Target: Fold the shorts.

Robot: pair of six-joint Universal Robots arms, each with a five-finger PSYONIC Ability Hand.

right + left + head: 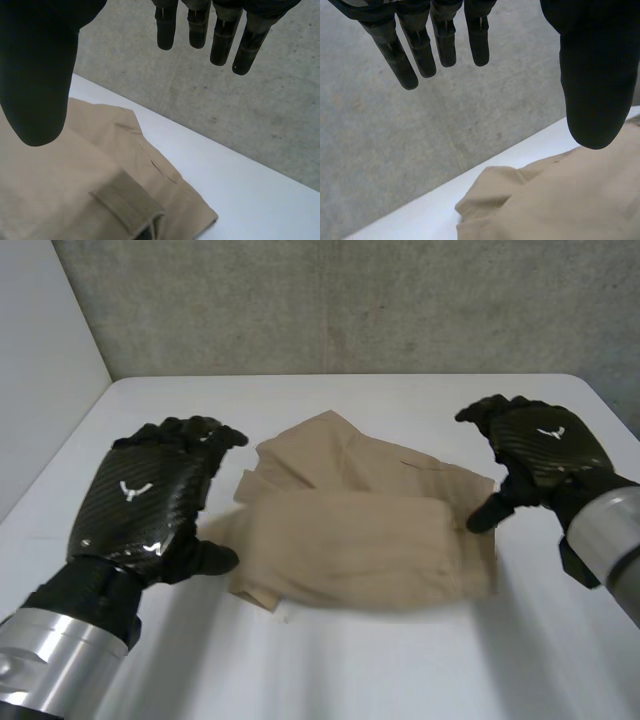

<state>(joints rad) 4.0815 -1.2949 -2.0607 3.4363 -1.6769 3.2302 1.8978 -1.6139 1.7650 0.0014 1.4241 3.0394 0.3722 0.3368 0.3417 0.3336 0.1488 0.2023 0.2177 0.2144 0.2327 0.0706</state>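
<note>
Tan shorts [360,525] lie folded over in the middle of the white table [400,660], the near half doubled onto the far half. My left hand [150,500] hovers just beside the shorts' left edge, fingers straight and apart from the thumb, holding nothing. My right hand [535,450] hangs by the right edge, also open and empty. In the left wrist view my left hand's fingers [420,50] stand above the shorts [560,200]. In the right wrist view my right hand's fingers [220,35] are spread above the shorts [75,175] and a belt loop [127,202].
A grey concrete wall [350,300] rises behind the table's far edge. A pale wall [40,360] runs along the left side. Bare table lies in front of the shorts and around both hands.
</note>
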